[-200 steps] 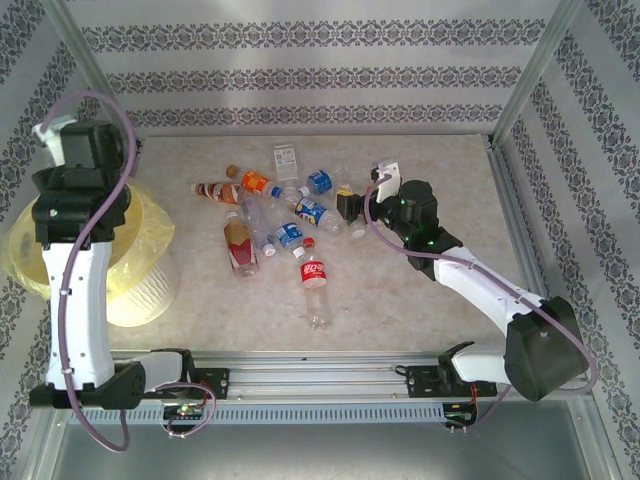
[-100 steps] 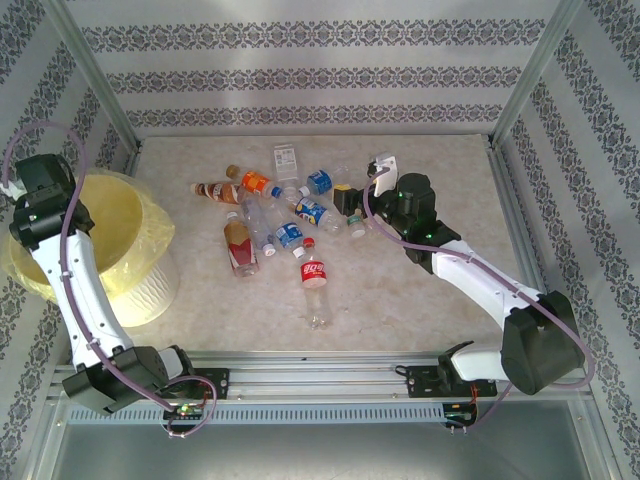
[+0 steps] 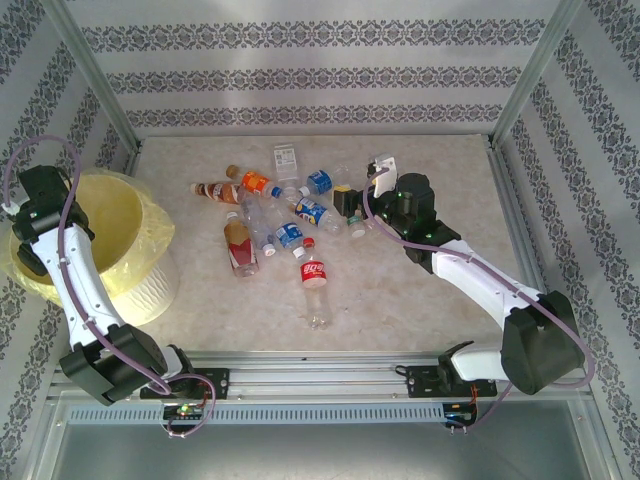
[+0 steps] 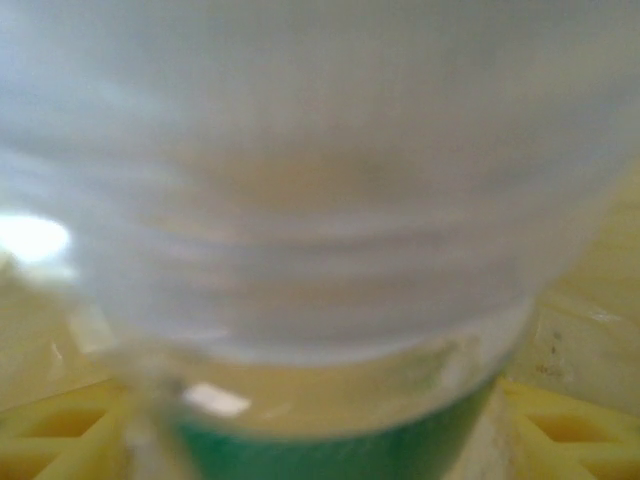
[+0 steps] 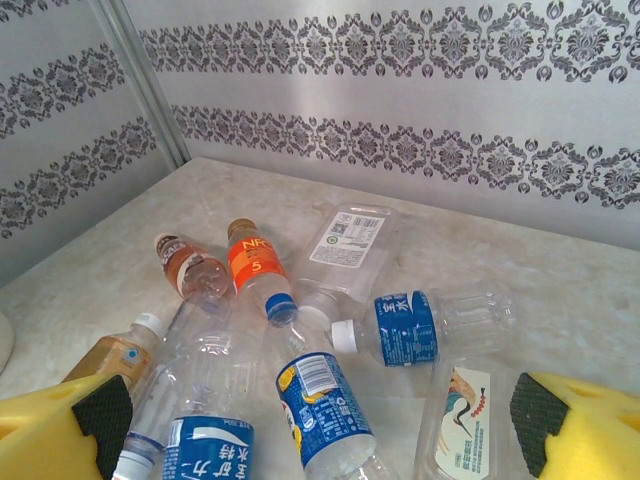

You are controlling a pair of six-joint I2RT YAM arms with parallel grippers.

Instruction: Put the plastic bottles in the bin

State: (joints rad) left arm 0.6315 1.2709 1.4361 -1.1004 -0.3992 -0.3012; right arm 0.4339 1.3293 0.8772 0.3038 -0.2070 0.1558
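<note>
Hovering at frame centre, the right gripper [image 3: 350,205] stands released above scattered plastic bottles [image 3: 240,245]. At left, the left gripper [image 3: 28,252] hangs over the bin [image 3: 150,215], its grip impossible to tell; a blurred green-banded bottle [image 4: 320,200] fronts its camera.

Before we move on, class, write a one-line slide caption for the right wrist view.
Open right gripper facing a cluster of plastic bottles lying on the pale table.
</note>
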